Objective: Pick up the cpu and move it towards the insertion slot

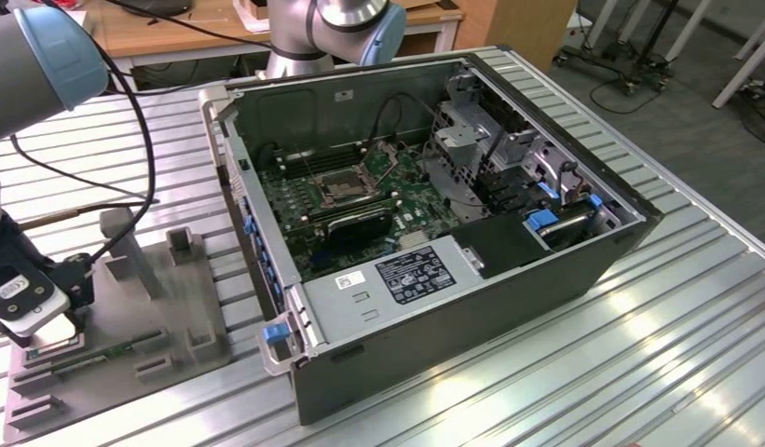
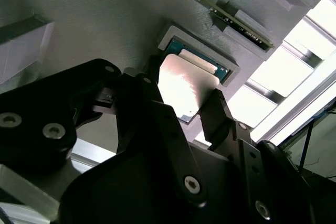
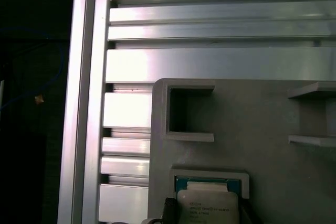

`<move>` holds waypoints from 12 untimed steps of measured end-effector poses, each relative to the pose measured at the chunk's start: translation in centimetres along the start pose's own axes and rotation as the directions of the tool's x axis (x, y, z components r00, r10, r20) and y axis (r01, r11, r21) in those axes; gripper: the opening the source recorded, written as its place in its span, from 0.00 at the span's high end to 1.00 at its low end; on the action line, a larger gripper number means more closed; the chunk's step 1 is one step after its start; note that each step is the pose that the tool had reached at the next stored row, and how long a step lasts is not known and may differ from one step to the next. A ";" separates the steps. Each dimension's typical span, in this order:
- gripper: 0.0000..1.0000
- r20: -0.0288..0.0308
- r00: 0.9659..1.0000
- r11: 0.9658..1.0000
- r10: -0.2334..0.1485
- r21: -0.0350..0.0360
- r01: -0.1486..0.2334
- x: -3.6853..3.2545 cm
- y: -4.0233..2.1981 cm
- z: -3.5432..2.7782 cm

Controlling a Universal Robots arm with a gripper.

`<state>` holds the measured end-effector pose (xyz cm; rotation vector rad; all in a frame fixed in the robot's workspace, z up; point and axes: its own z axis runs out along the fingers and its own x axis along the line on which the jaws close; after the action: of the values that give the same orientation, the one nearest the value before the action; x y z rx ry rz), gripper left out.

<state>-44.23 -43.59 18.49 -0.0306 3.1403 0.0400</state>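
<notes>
Arm [image 1: 9, 74] at exterior view's left, grey links w/ blue joint caps, wrist [image 1: 16, 279] pointed straight down. End effector [image 2: 184, 90] hangs low, approx. vertical; black linkage w/ silver bolts in second wrist view.

Cpu [image 2: 184, 90] — silver square, flat in grey fixture [image 2: 105, 19] recess; insertion slot [image 1: 338, 189] — silvery frame, dark centre.

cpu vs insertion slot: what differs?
The cpu has a solid pale metal top; the insertion slot is a silvery frame with a dark centre. The cpu lies in a recess of the grey fixture outside the computer case; the insertion slot sits on the green board inside it. Both are square.
</notes>
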 end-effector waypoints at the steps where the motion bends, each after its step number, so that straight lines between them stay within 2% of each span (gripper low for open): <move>1: 0.45 0.000 1.000 1.000 0.000 0.000 0.000 0.00 0.00 0.00; 12: 0.46 0.000 1.000 1.000 0.000 0.000 0.000 0.00 0.00 -0.07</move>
<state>-44.23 -43.59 18.56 -0.0306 3.1403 0.0400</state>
